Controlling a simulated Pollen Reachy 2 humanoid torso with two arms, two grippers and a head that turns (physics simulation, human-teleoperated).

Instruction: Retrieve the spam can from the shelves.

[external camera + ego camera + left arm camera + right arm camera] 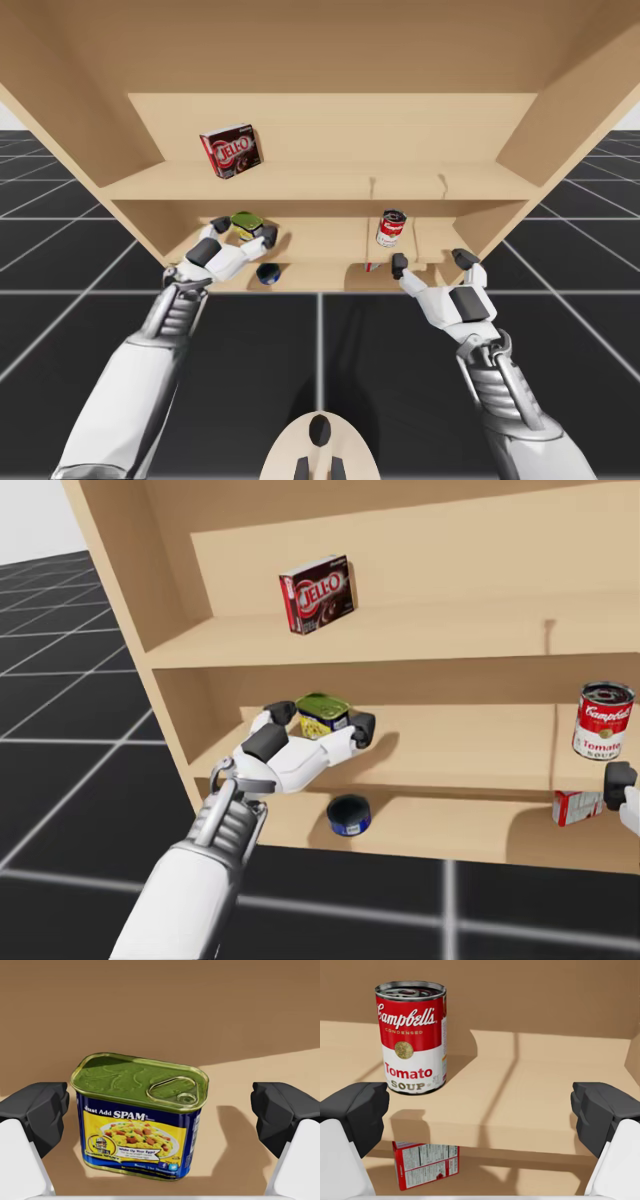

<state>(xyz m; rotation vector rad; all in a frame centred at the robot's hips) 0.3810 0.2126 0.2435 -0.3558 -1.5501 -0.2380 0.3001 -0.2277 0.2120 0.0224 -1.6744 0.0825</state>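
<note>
Both fingers of my left gripper [160, 1110] stood apart, flanking the spam can [137, 1125] on the middle shelf [450, 755]. Rigid, smooth, likely hefty: best clamped across its flat sides.

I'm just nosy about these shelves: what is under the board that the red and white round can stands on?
A small red and white box stands on the shelf below. The board covers most of that shelf behind it.

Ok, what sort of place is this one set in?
A simulator's mock-up, probably of a pantry: a wooden shelf unit holding groceries, such as a red-and-white soup can and a red box, on a black grid floor.
</note>
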